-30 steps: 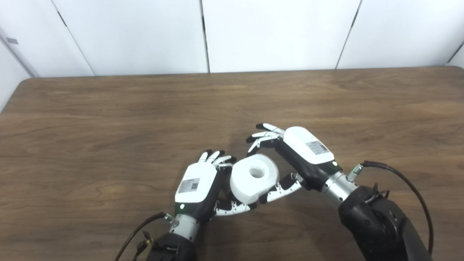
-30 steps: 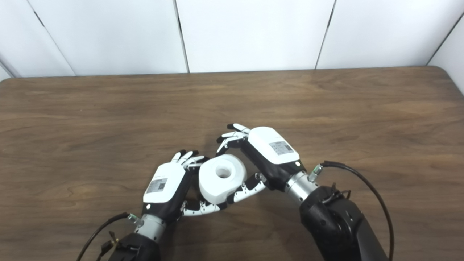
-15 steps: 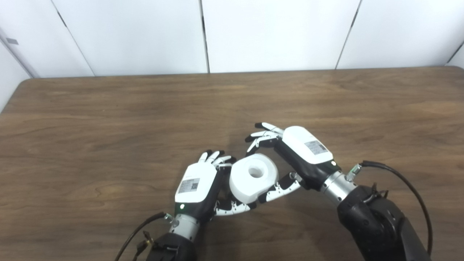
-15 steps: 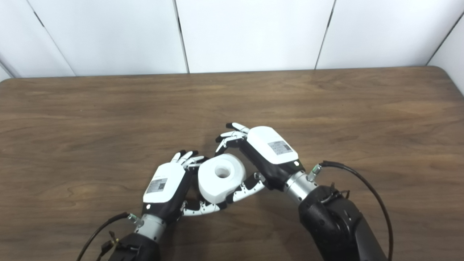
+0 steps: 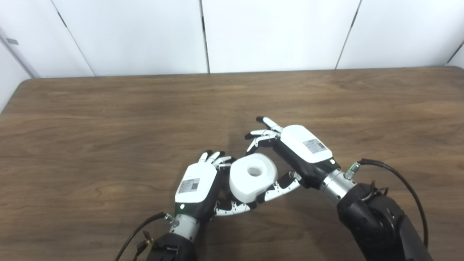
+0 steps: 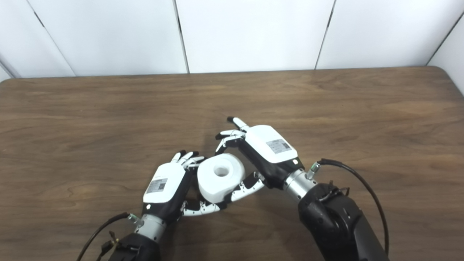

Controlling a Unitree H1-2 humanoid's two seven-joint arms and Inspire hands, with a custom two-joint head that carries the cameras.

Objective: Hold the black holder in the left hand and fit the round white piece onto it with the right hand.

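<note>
Round white piece (image 5: 251, 177) sits between the two hands near the front of the worktop (image 5: 108, 119), its central hole facing up. Of the black holder nothing can be made out with certainty; it is presumably beneath the white piece and inside the left hand's curl, hidden by both.

Left hand (image 5: 197, 188) lies just beside the white piece on its left, fingers curled around that side and the thumb reaching under its near edge, so it appears clamped on whatever carries the piece, though the contact itself is hidden. Right hand (image 5: 293, 152) is on the opposite side of the white piece: its thumb touches the piece's lower right edge, while its fingers (image 5: 262, 132) are spread apart above and beyond the piece, one stretched straight out. It looks loosened rather than closed on the piece.

By my reading, the fitting step is at or near its end, with the piece seemingly seated and the right hand letting go. The next move calls for checking the seat: press down squarely on the piece's top if it is still proud, otherwise lift the right hand clear without dragging the piece sideways, while the left keeps steady.
</note>
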